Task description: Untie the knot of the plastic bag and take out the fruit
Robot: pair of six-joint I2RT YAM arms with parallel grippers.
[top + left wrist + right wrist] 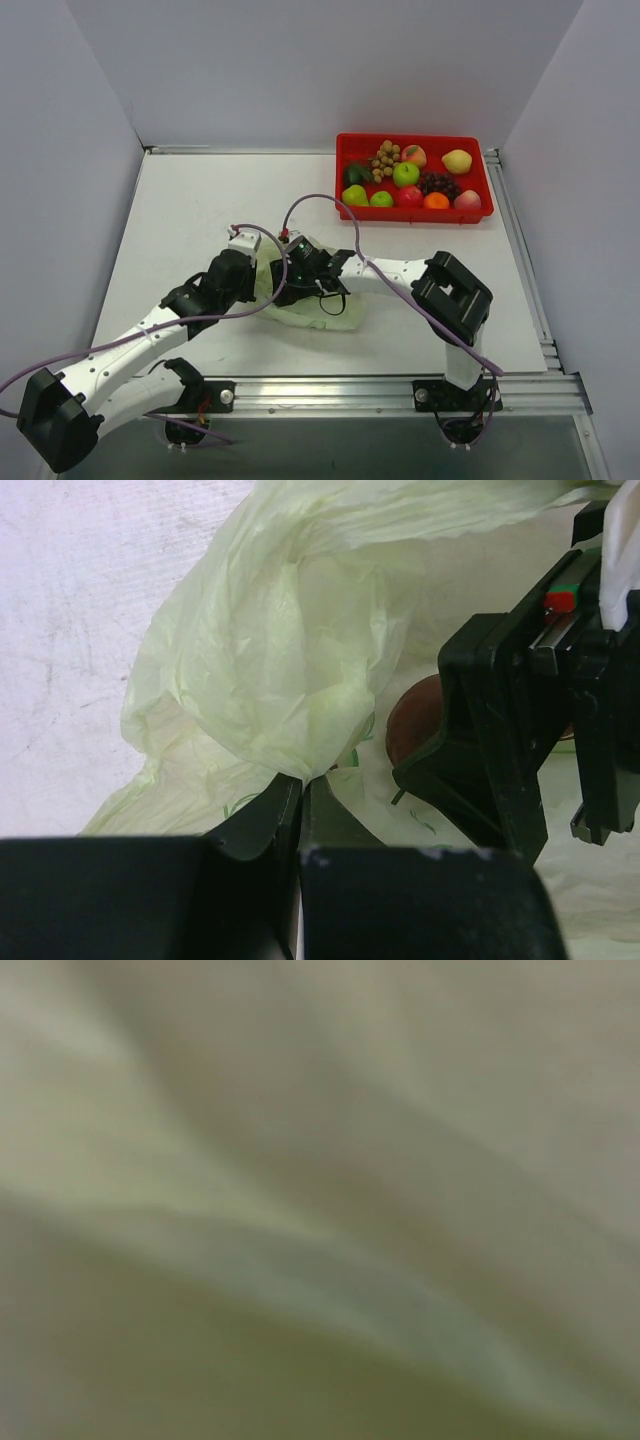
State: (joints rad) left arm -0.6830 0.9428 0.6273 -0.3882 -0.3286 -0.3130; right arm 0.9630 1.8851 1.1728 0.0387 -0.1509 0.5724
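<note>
Left gripper (closed) on plastic bag

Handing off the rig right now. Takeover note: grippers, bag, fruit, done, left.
Left gripper: shut on a fold of the thin pale green plastic bag, holding it raised.
Right gripper: at the bag's opening. It is partly open, though its camera shows only blurred film.
Done: bag looks open, no knot seen; toy fruits lie in the red plastic tray.
Left: a brown round fruit is still at the bag.
</note>
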